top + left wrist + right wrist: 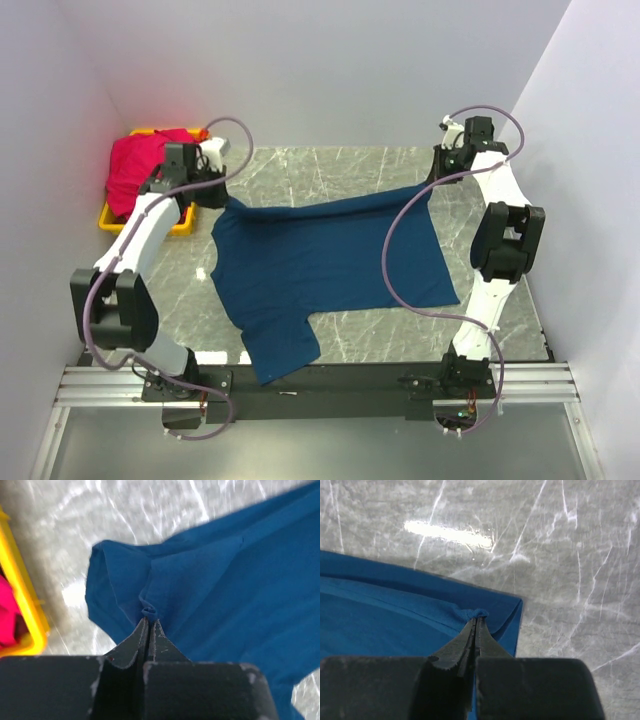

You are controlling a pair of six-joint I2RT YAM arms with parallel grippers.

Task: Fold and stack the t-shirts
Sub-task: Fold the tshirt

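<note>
A grey marbled counter (330, 170) fills the space between pale walls, and we see the navy t-shirt (320, 265) spread wide across its middle. The shirt lies mostly flat and open. One sleeve-like flap reaches the near edge of the counter and seems to hang over it.

The left claw (150, 622) is clenched on a small pinch of navy cloth at the shirt's far left corner, beside what looks like a sleeve opening. The right claw (476, 617) is likewise clenched on a pucker of cloth at the far right corner, just inside a stitched hem. Between them the far edge of the shirt runs fairly taut, slightly raised at both pinched ends.

The red-pink t-shirt (150, 165) sits bunched in the yellow bin (115, 222) at the far left of the counter, touched by neither claw.

We judge the task to be at an early stage. The navy shirt is laid out for folding, and its far side is being folded over: only the near sleeve is spread out. The red-pink shirt has not been taken out, and no stack exists anywhere. Left to do, as we read it: finish folding the navy shirt, fetch, spread and fold the red-pink one, then stack the two.
</note>
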